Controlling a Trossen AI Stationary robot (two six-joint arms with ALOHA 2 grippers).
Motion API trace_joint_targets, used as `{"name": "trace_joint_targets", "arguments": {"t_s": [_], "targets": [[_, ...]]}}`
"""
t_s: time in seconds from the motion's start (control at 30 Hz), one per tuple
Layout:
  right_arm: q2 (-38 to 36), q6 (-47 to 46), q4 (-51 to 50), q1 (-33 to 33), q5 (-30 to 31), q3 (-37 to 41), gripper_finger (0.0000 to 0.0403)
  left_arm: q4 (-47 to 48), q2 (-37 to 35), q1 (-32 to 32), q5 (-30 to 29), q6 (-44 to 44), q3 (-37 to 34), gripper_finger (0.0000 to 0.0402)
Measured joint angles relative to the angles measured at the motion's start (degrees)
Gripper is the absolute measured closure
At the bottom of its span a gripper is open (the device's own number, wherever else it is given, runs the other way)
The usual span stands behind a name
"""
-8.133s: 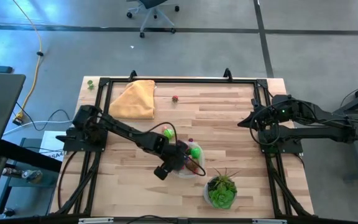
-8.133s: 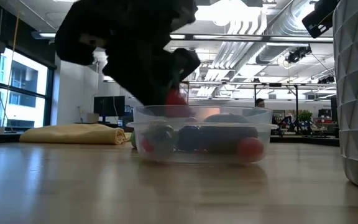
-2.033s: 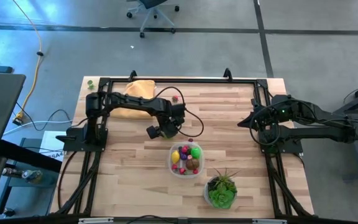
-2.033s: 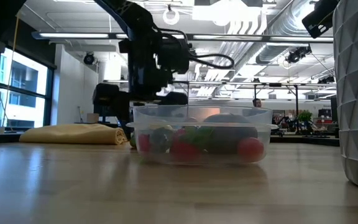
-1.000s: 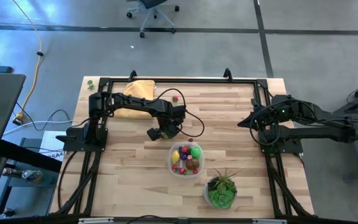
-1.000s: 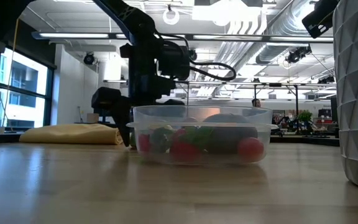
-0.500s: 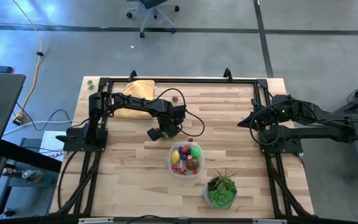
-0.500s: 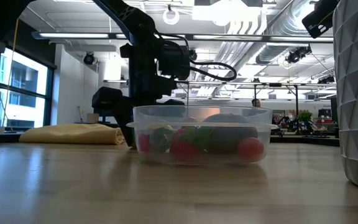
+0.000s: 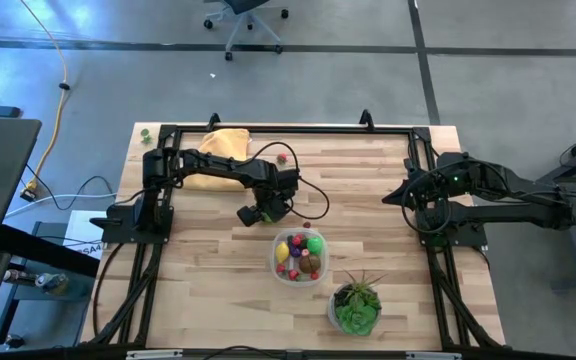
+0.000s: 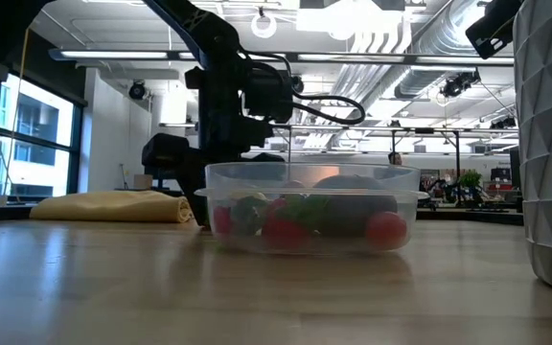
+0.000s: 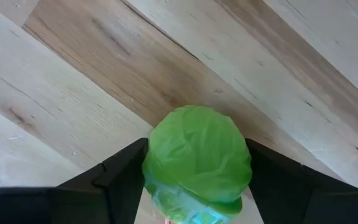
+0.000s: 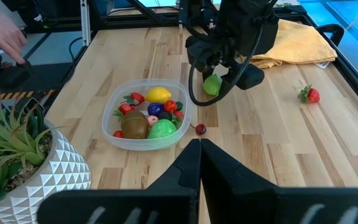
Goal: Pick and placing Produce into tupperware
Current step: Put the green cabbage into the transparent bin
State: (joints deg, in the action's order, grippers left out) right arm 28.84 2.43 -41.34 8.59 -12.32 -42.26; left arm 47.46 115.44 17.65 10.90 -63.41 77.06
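The clear round tupperware [image 9: 274, 256] stands on the table near its middle and holds several toy pieces: a yellow one [image 12: 158, 94], a brown one [image 12: 134, 124], a green one and small red ones. My left gripper [image 9: 268, 212] is just beyond the tupperware, pointing down, shut on a green leafy toy ball [image 11: 196, 163]. A strawberry [image 9: 282, 157] and a small dark-red piece [image 9: 306, 225] lie loose on the wood. My right gripper [image 12: 199, 149] is shut and waits at the table's right edge. My left gripper pinches the green ball between its two fingers [image 11: 124, 180], one on each flank [image 11: 154, 168] of the ball. The fingers come from above, pointing down. Whether the ball rests on the wood or hangs just above it, I cannot tell.
A white faceted pot with a green plant [image 9: 356, 305] stands close to the tupperware, toward the near edge. A folded yellow cloth [image 9: 218, 155] lies at the far left corner. A person's hand [image 12: 5, 31] shows beyond the table's near edge. A black frame borders the table.
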Motion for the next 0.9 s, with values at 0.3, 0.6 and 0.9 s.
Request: {"name": "trace_joint_targets", "arguments": {"t_s": [0.3,0.6,0.9], "targets": [[0.0,0.0,0.0,0.0,0.0,0.0,0.0402,0.0,0.0,0.0,0.0,5.9,0.0,0.0158],[0.0,0.0,0.0,0.0,0.0,0.0,0.0402,-0.1,0.0,0.0,0.0,6.8,0.0,0.0158],[0.0,0.1,0.0,0.0,0.0,0.0,0.0402,-0.4,0.0,0.0,0.0,6.6,0.0,0.0158]]}}
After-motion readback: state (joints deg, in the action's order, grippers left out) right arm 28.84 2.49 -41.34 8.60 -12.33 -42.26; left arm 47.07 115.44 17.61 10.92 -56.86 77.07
